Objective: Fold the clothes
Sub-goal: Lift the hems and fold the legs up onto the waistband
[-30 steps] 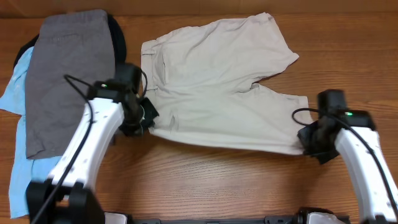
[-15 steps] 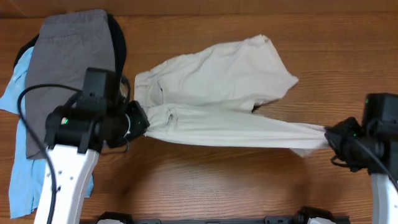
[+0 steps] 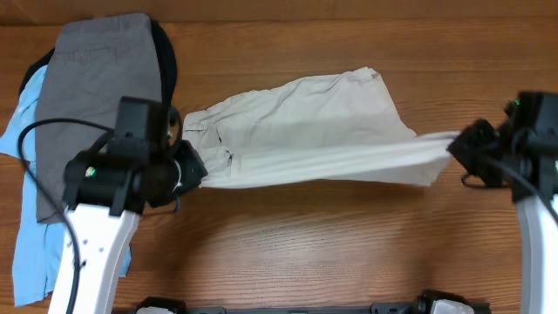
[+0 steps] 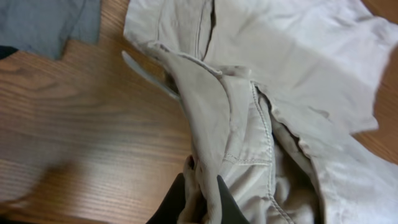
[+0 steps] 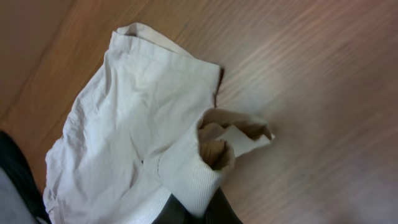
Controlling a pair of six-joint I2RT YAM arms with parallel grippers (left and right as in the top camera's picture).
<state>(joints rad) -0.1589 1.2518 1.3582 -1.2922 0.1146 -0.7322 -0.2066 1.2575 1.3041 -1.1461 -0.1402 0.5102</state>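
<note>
Since half a second ago my right arm has swung the near leg's hem away from the front edge, from about 4 o'clock to 3 o'clock of the tabletop (image 3: 288, 253). The lifted strip of the khaki shorts (image 3: 305, 113) now crosses over the far leg instead of hanging in front of it. My left arm has barely shifted.

My left fingers (image 4: 174, 202) are pinched tight on the waistband corner, at 9 o'clock of the shorts. My right fingers (image 5: 227, 213) are clamped on the bunched hem. The cloth between them is stretched off the wood, while the far half lies at the middle of the tabletop.

I judge the first lengthwise fold half made: the raised edge is not yet laid down, and the cross folds remain. At 9 to 10 o'clock, grey shorts (image 3: 87, 105) lie heaped on a light blue shirt (image 3: 26, 235) and a black garment (image 3: 166, 57), seemingly waiting their turn.
</note>
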